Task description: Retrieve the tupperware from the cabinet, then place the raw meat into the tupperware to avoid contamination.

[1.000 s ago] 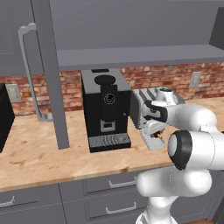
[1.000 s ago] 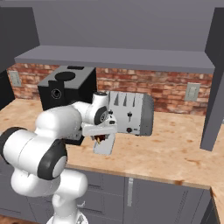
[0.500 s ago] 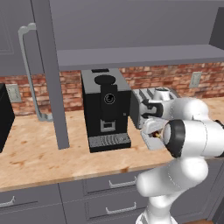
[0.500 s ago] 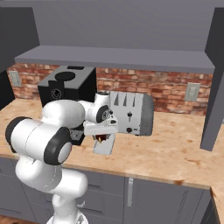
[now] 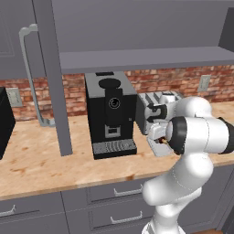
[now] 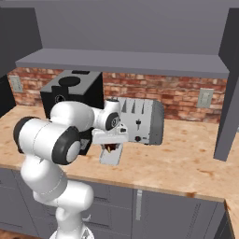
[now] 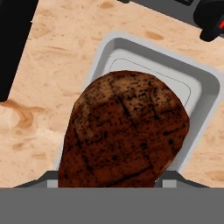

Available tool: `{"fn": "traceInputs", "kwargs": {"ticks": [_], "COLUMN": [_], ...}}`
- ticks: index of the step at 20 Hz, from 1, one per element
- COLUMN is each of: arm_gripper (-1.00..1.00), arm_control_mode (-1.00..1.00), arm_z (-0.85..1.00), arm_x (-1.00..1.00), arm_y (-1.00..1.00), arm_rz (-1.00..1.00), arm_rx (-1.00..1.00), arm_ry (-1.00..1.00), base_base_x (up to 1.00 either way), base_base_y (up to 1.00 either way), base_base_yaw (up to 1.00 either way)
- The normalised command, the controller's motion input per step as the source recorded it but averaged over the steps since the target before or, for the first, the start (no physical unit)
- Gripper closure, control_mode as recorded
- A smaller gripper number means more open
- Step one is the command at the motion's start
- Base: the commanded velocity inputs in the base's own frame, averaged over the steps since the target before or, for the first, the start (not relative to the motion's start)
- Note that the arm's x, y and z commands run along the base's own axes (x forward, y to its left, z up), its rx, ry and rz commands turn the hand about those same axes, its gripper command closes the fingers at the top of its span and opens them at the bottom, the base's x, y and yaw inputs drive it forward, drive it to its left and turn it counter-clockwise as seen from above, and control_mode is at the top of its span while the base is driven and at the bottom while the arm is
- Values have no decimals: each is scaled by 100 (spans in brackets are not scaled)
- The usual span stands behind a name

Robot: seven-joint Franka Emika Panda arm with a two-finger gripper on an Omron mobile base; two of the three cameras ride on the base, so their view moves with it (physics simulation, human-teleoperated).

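- One pincer [image 6: 110, 148] grips the raw meat [image 7: 124, 131], jaws spread wide around it.
- Meat hangs directly above the tupperware [image 7: 202, 94] on the counter [image 6: 177, 161], beside the toaster [image 6: 140, 120].

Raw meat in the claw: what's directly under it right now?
The tupperware sits on the counter beneath the raw meat, its pale floor and flared rim showing around it. The meat covers much of the container's floor, so contact cannot be judged.
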Motion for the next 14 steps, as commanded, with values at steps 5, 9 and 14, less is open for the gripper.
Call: {"fn": "traceInputs", "kwargs": {"ticks": [5,9,14], "arm_gripper": [100,100,100], "arm_control_mode": [-100,-100,-100], "arm_z": [-12,-11,-9], "arm_x": [8,9,7], "arm_y": [0,0,0], "arm_rz": [0,0,0], "arm_rx": [0,0,0], "arm_ry": [0,0,0], "base_base_x": [0,0,0], "base_base_y": [0,0,0], "base_base_yaw": [0,0,0]}}
